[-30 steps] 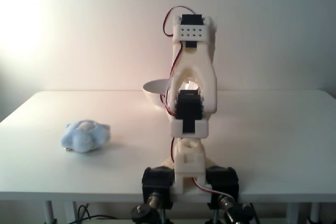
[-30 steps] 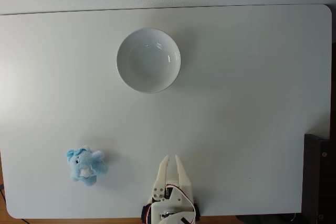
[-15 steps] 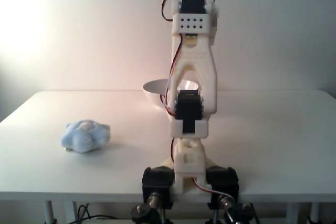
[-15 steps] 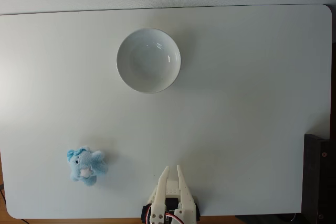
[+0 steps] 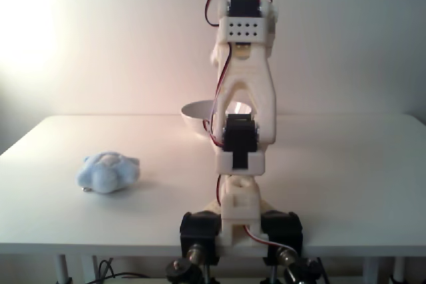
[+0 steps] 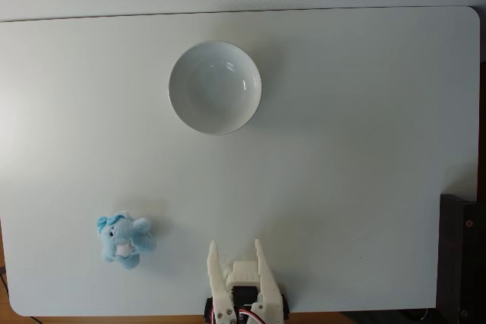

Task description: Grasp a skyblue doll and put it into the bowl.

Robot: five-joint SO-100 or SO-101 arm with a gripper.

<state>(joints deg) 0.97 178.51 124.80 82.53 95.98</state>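
Note:
The skyblue doll (image 6: 124, 239) lies on the white table near its lower left corner in a fixed view from above; in a fixed view from the front the doll (image 5: 108, 172) sits at the left. The white bowl (image 6: 215, 87) stands empty in the upper middle, and its rim (image 5: 194, 112) peeks out behind the arm from the front. My gripper (image 6: 235, 251) sits at the bottom edge, right of the doll and far below the bowl. Its two fingers stand apart with nothing between them.
The white table (image 6: 364, 149) has bare surface on its right half and between the doll and the bowl. A dark object (image 6: 462, 256) sits off the table's lower right corner. The arm's base (image 5: 239, 227) is clamped at the near table edge.
The gripper pulled back toward the bottom edge, and its fingers spread apart from nearly together. The arm's upper part rose in the front view. Doll and bowl stayed put.

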